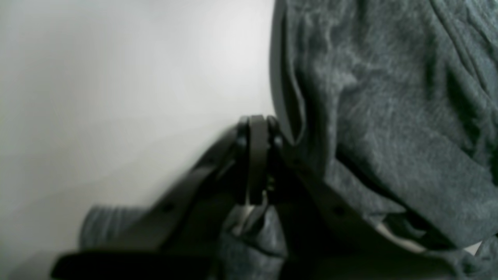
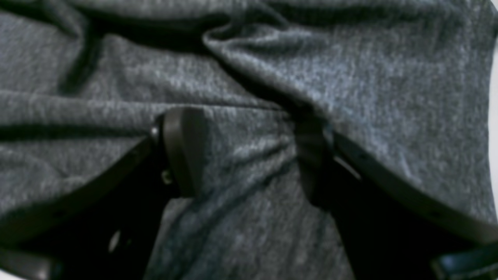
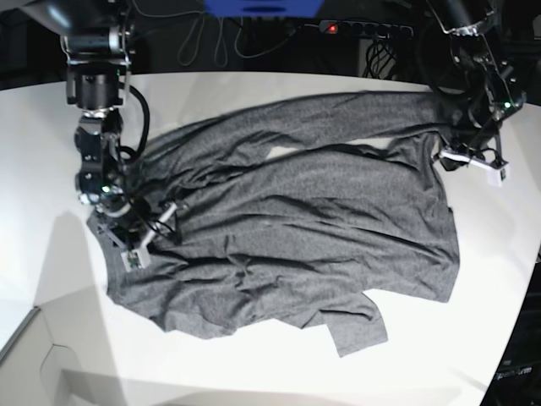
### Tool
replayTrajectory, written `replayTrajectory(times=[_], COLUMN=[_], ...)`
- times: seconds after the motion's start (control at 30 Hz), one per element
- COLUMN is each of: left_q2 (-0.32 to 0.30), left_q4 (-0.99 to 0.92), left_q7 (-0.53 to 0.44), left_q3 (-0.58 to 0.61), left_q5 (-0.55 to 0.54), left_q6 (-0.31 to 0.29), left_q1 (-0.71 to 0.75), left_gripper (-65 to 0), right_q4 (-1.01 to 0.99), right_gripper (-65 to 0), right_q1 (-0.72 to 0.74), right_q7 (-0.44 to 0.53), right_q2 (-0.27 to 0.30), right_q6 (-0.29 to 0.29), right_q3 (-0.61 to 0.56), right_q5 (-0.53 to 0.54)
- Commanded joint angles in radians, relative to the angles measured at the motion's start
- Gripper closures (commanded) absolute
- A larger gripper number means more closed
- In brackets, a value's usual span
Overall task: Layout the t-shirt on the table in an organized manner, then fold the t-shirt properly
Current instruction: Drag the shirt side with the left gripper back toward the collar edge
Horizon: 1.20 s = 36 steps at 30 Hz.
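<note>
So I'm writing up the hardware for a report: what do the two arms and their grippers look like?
Both arms are black, built of chunky cylindrical segments with black cables looped alongside. The left gripper has slim matte-black fingers with small screw holes along them. The right gripper has the same black fingers ending in rounded dark pads. In the base view each wrist carries a small white part.

The t-shirt [image 3: 296,228] is heathered dark grey, plain and unprinted; the bench [image 3: 473,338] beneath it is matte white; the fingers [image 2: 183,151] are black.
</note>
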Motion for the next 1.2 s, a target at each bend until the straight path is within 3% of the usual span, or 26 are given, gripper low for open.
replayTrajectory(times=[0.0, 0.1, 0.3, 0.4, 0.57, 0.67, 1.17], left_q2=[-0.012, -0.007, 0.001, 0.022, 0.073, 0.077, 0.048], left_q4=[0.032, 0.112, 0.314, 0.379, 0.336, 0.308, 0.158], left_q7=[0.000, 0.001, 0.084, 0.081, 0.078, 0.073, 0.073], left_q3=[-0.004, -0.006, -0.006, -0.009, -0.041, -0.008, 0.037], left_q5=[-0.011, -0.025, -0.149, -0.175, -0.127, -0.101, -0.097], left_q6=[0.002, 0.002, 0.008, 0.010, 0.004, 0.004, 0.004], left_q1=[-0.002, 0.015, 0.125, 0.185, 0.203, 0.203, 0.110], left_gripper=[-1.0, -1.0, -4.3, -13.6, -35.3, -42.1, -42.1], right_q4=[0.024, 0.087, 0.267, 0.351, 0.463, 0.512, 0.566], right_gripper=[-37.6, -37.7, -37.7, -37.7, -37.7, -37.7, -37.7], right_q1=[0.035, 0.041, -0.040, -0.103, -0.226, -0.286, -0.447], right_q7=[0.019, 0.019, 0.011, 0.011, 0.011, 0.011, 0.016], right_q2=[0.001, -0.002, -0.004, -0.004, -0.005, -0.025, -0.027], right_q6=[-0.042, -0.142, -0.143, -0.143, -0.142, -0.142, -0.142], right_q3=[0.019, 0.063, 0.093, 0.093, 0.086, 0.088, 0.093], right_q5=[0.009, 0.017, 0.018, 0.018, 0.018, 0.018, 0.018])
